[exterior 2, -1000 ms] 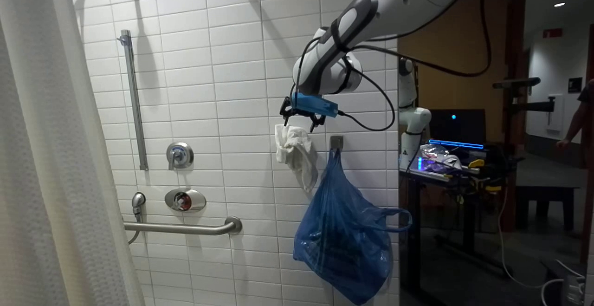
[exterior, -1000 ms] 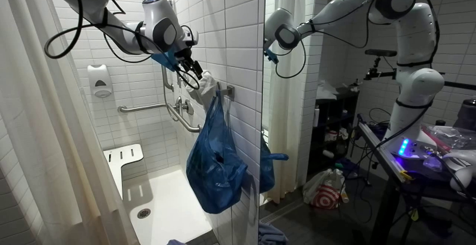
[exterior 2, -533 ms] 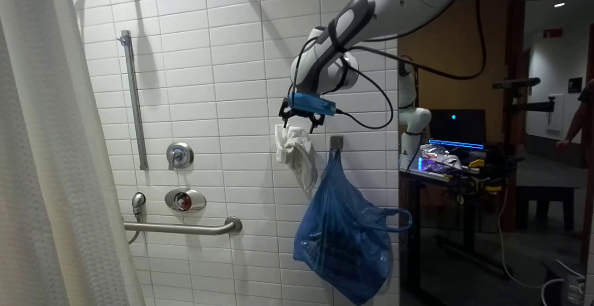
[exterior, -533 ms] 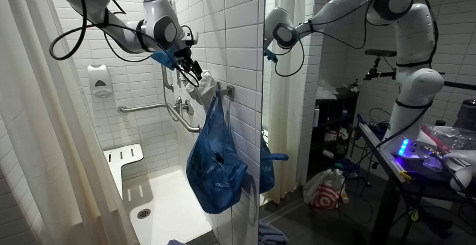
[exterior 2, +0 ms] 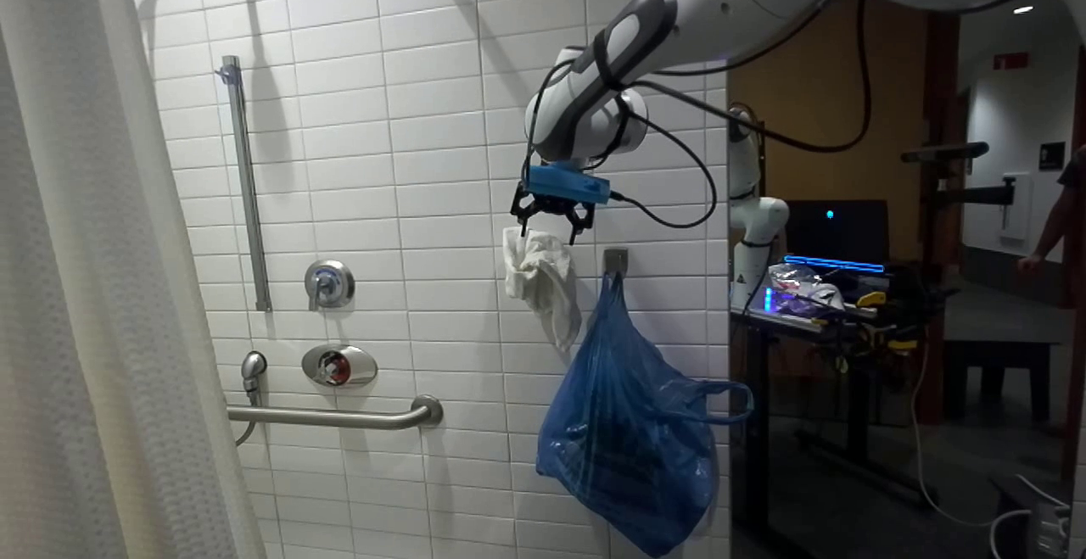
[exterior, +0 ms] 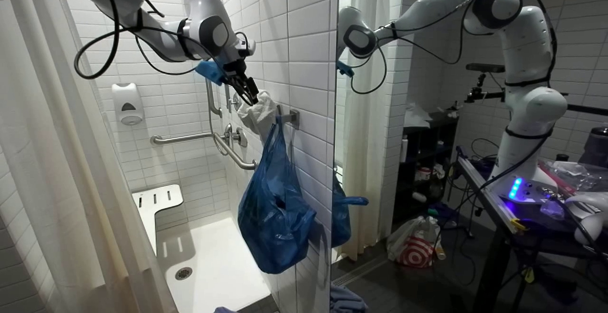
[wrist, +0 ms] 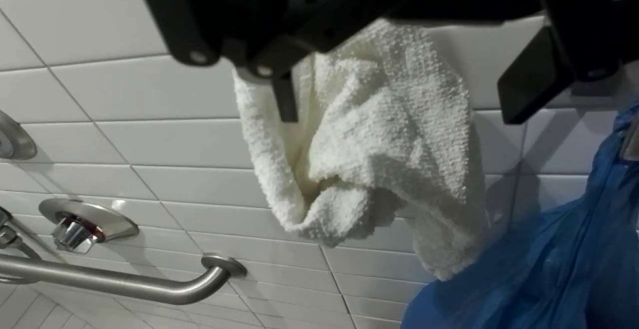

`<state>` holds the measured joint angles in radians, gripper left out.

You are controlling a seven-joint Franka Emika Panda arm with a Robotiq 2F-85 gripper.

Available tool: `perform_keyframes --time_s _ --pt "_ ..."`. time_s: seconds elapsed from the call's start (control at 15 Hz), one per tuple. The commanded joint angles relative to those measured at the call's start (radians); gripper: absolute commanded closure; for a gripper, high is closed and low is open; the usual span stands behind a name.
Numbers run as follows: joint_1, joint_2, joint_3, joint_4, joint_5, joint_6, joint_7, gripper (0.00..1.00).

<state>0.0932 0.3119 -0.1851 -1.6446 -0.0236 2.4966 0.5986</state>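
The gripper [exterior 2: 549, 237] is right over the top of a white terry towel [exterior 2: 540, 279], slanting down, jaws spread wide; in the wrist view one fingertip [wrist: 286, 104] overlaps the towel, tho I can't tell if they're touching. Towel hangs bunched by the tiled wall [exterior 2: 424, 160], twd its edge by the mirror [exterior: 446, 80]; whatever it hangs from is hidden. Just beside it & lower, closer to that edge, a blue plastic bag [exterior 2: 628, 440] hangs off a sq. metal hook [exterior 2: 615, 259]; can't tell if bag & towel tip touch. Away from that edge: a chrome shower valve [exterior 2: 329, 285], an oval-plated knob [exterior 2: 339, 366] below it, then a steel grab bar [exterior 2: 327, 417]. A pale shower curtain [exterior 2: 102, 287] hides the wall's opp. edge. In an exterior view there's also a soap dispenser [exterior: 127, 104] on the back wall [exterior: 171, 109], a slotted shower seat [exterior: 164, 203] partly behind the curtain, & a round drain [exterior: 184, 273] in the white shower floor [exterior: 228, 256]; the mirror reflects the robot arm [exterior 2: 721, 16] & part of the bag.
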Motion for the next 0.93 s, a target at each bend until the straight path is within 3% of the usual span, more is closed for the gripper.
perform_keyframes --time_s 0.0,0.87 --pt "-0.026 0.053 0.018 0.098 -0.007 -0.078 0.009 0.00" --pt "-0.032 0.078 0.029 0.166 -0.019 -0.212 -0.008 0.00"
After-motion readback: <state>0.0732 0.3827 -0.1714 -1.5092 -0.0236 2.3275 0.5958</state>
